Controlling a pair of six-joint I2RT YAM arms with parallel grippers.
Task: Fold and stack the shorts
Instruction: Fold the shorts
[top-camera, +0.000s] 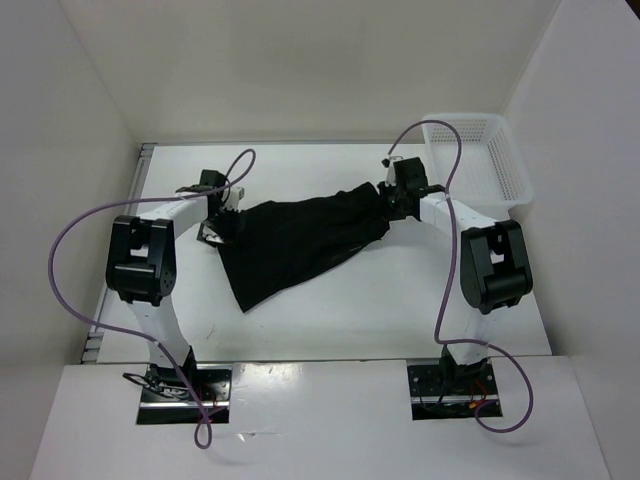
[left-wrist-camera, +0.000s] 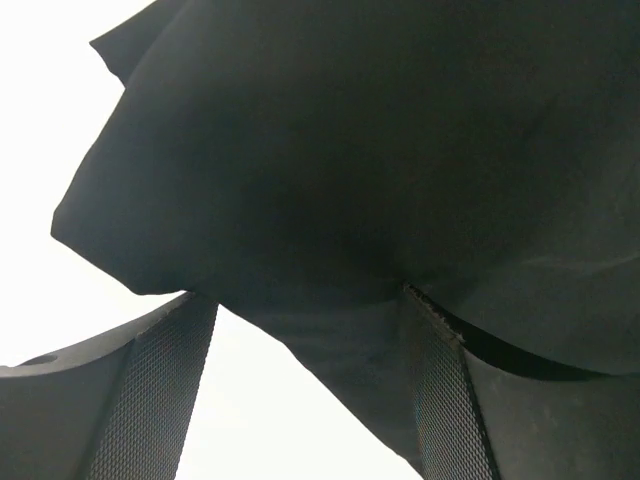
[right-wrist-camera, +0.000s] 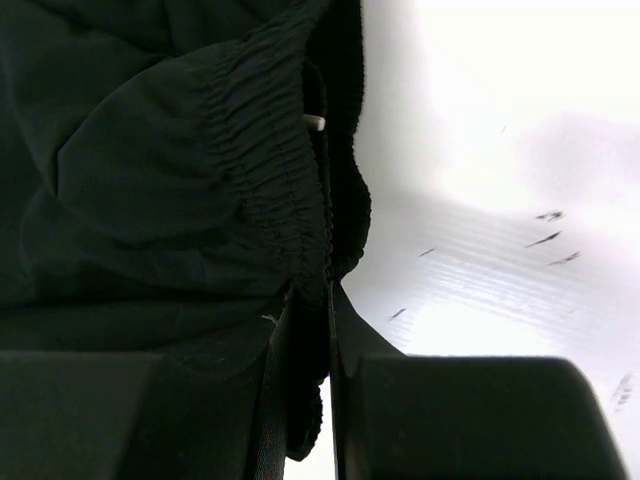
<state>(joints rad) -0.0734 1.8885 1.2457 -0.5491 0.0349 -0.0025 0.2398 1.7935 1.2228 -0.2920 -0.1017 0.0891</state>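
Note:
The black shorts (top-camera: 300, 240) lie stretched across the middle of the table, running from my left gripper (top-camera: 222, 218) to my right gripper (top-camera: 396, 196). In the left wrist view the shorts (left-wrist-camera: 330, 160) fill the upper frame. A fold of them hangs down between the wide-apart jaws of my left gripper (left-wrist-camera: 305, 305), which is open; the cloth lies against the right finger (left-wrist-camera: 445, 400). In the right wrist view my right gripper (right-wrist-camera: 312, 300) is shut on the gathered elastic waistband of the shorts (right-wrist-camera: 250, 170).
A white mesh basket (top-camera: 480, 155) stands at the back right corner of the table (top-camera: 400, 310). White walls close in the left, back and right sides. Purple cables loop above both arms.

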